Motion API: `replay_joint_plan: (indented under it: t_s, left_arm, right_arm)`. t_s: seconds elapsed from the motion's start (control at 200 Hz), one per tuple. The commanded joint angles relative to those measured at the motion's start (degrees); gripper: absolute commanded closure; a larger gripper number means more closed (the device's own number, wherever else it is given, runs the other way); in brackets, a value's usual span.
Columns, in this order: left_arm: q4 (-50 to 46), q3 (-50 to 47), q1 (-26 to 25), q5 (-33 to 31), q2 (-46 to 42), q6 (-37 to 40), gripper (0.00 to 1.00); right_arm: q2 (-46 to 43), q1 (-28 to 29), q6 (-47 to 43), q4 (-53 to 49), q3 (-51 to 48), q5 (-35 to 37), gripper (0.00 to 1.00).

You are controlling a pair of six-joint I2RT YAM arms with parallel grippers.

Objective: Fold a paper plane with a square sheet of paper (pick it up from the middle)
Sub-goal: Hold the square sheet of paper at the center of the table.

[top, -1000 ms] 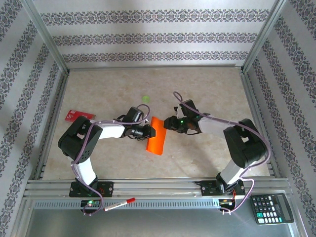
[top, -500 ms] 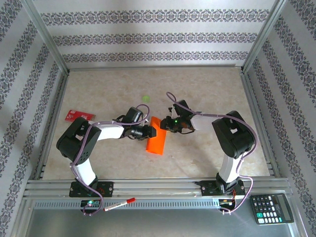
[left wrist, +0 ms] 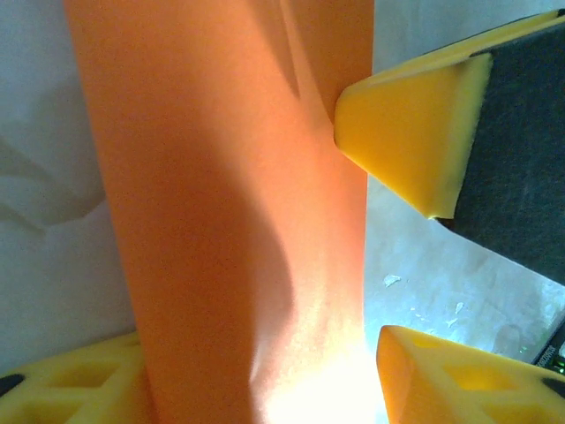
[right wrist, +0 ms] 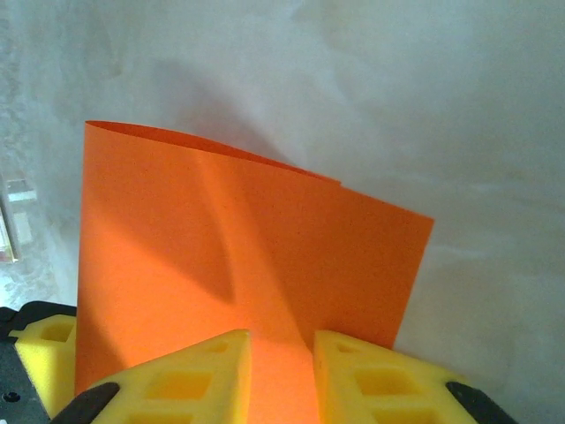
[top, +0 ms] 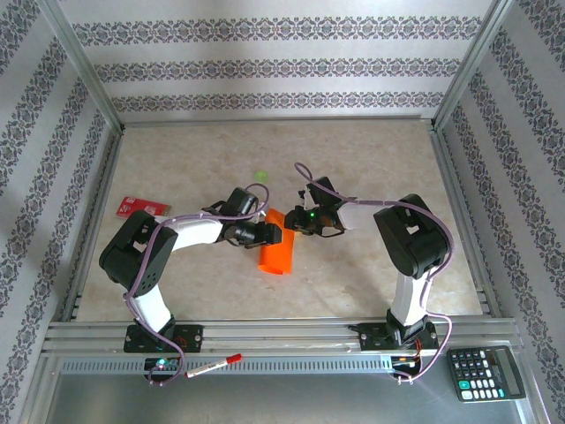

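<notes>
At the middle of the beige marbled table (top: 371, 265), the thin bright orange sheet of paper (top: 275, 253) is a narrow folded strip, not yet a pointed dart. Just beyond its near end, the left arm's yellow-padded gripper (top: 272, 235) stands spread, the strip running between its fingers (left wrist: 79, 389). A little farther, the right arm's yellow-padded gripper (top: 296, 221) is closing at the sheet's right edge, its fingers (right wrist: 185, 371) still slightly apart. Judged so, only an early lengthwise fold is made; nose corners, wings and centre crease remain to do
</notes>
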Motion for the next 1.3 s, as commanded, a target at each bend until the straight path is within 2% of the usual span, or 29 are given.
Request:
replay_joint_plan:
  t_s: [0.0, 0.185, 0.535, 0.829, 1.119, 1.294]
  left_arm:
    - [-6.40, 1.53, -0.54, -4.37, 1.32, 2.76, 0.38]
    - [-7.30, 2.38, -1.48, -4.08, 1.53, 3.48, 0.39]
    - [-4.09, 1.47, -1.68, -3.47, 2.55, 1.40, 0.56]
    - [-2.38, -0.48, -0.99, -3.55, 2.46, 0.60, 0.69]
    - [-3.13, 0.36, -0.50, -3.41, 2.09, 1.81, 0.75]
    - [-0.76, 0.02, -0.51, -3.38, 3.11, -1.67, 0.75]
  right_arm:
    - [2.04, 0.81, -1.10, 0.63, 1.55, -0.99, 0.75]
    - [3.86, 1.30, 1.09, 2.88, 3.15, -2.62, 0.75]
    - [4.67, 1.74, 3.26, 5.25, 5.08, -4.37, 0.76]
    - [-1.69, -2.83, -0.55, 3.11, 0.76, -5.11, 0.70]
    - [-6.29, -4.65, -4.55, -0.13, -2.89, -3.10, 0.67]
    - [-5.66, -3.66, -3.86, 0.81, -3.65, -3.57, 0.66]
